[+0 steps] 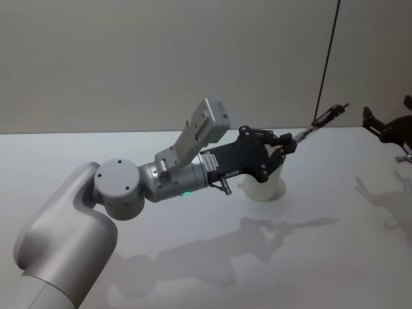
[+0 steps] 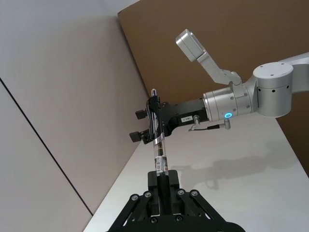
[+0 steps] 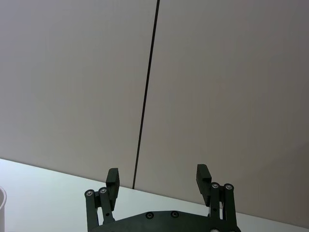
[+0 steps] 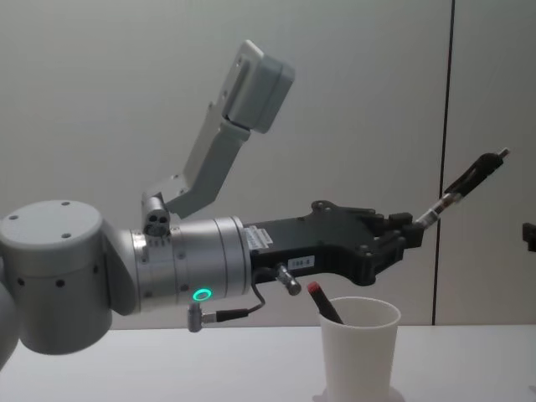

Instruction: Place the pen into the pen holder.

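**Left tool holds pen above the paper cup**

Mid-frame in the head view, the left tool (image 1: 288,143) is clenched on a pen (image 1: 320,122) above the white paper-cup pen holder (image 1: 264,188). The pen slants toward upper right, likely awaiting tipping down. The right tool (image 3: 157,173), at the right edge, hangs released.

Silver-grey arm (image 4: 167,276), black fingers (image 3: 112,181), green light (image 4: 202,294)

Soft even light, moderately bright; faint shadows on table (image 1: 341,270); focus sharp.
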You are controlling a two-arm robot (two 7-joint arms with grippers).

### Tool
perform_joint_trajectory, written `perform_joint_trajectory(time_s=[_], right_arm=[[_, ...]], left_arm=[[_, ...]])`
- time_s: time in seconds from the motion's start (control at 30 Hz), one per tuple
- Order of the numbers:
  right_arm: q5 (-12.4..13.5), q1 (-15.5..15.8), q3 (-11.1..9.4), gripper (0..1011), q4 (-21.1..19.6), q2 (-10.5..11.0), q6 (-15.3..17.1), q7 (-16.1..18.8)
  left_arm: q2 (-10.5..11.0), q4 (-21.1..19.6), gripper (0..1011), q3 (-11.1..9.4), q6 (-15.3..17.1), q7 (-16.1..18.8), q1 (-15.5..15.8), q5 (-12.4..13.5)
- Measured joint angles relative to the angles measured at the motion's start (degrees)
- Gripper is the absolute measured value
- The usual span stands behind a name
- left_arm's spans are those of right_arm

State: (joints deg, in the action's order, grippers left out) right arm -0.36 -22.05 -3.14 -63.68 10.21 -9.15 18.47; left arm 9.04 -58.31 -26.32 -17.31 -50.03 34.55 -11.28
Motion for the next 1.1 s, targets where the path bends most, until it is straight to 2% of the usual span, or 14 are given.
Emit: perform_joint_trajectory(time_s=[0.67,0.9,1.1], right_arm=[[0.4,0.1,0.0,1002,-0.2,0.0,0.0,0.2],[1.9,0.5,-0.2,1001,-0.8,0.1,-0.1,1.2],[4.2,1.2,-0.7,1001,-1.7,0.4,0.2,3.1]], left_arm=[[-0.8,1.3,136,-0.8,-0.8,-0.2,0.6,-0.6],[-0.9,1.4,136,-0.8,-0.9,-0.3,0.7,-0.7],[-0.9,1.5,136,-0.9,-1.0,-0.3,0.7,-0.7]])
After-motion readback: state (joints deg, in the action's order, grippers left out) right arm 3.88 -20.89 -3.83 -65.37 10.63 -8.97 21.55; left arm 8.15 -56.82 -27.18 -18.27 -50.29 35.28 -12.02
